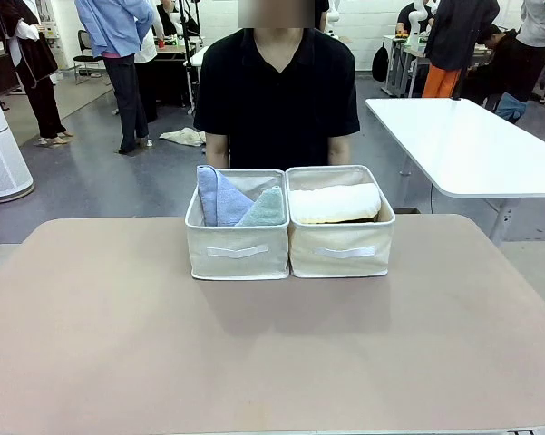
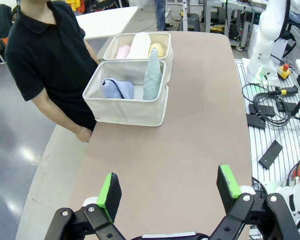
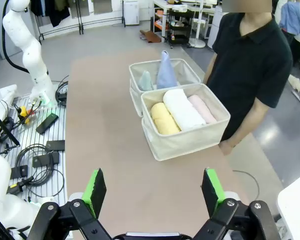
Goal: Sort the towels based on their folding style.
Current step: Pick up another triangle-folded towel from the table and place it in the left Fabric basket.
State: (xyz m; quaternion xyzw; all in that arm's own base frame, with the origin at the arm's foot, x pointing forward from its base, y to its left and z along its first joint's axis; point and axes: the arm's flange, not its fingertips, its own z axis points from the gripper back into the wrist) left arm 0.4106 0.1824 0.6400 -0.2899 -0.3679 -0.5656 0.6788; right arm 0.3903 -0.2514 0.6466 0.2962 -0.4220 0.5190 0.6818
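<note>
We see bright, even overhead light, soft shadows before the bins (image 1: pixel 290 227), and wide-angle bending in both wrist views.

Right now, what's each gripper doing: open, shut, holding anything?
Left gripper: jaws open, holding nothing, above bare table.
Right gripper: jaws open, holding nothing, above bare table.

The left gripper (image 2: pixel 167 192) had black linkage fingers with silver screws and green pads (image 2: pixel 228 181). The right gripper (image 3: pixel 153 192) looked the same. The person (image 1: pixel 277 86) wore a black short-sleeved polo.
</note>
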